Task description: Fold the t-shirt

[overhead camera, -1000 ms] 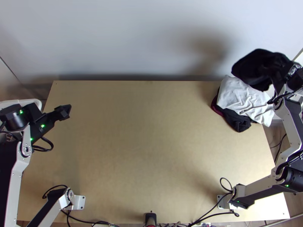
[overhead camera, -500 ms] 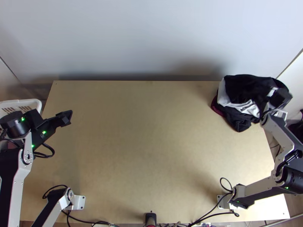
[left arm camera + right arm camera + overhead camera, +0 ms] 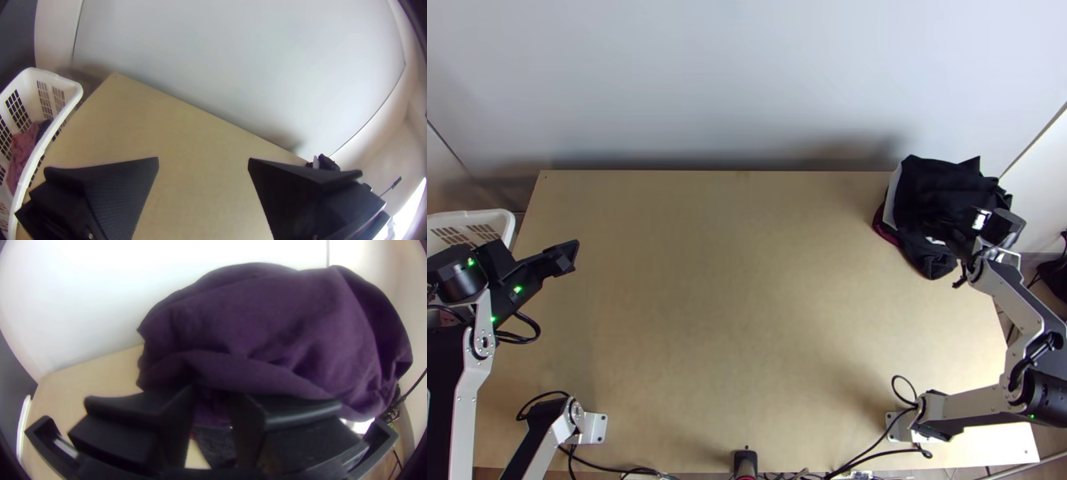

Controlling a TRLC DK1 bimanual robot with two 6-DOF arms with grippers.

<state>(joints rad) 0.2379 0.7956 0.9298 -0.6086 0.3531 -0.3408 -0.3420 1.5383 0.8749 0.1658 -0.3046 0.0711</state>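
One bunched dark cloth (image 3: 943, 186) at the right jaws (image 3: 953, 230)

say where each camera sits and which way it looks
Top view: high over the table, at its near edge, looking steeply down; left arm and right arm show.
Left wrist: on that arm, looking across the table to the wall; open left claw shows.
Right wrist: on that arm, facing the dark cloth; right claw shows.
Top and left wrist views share the white basket.
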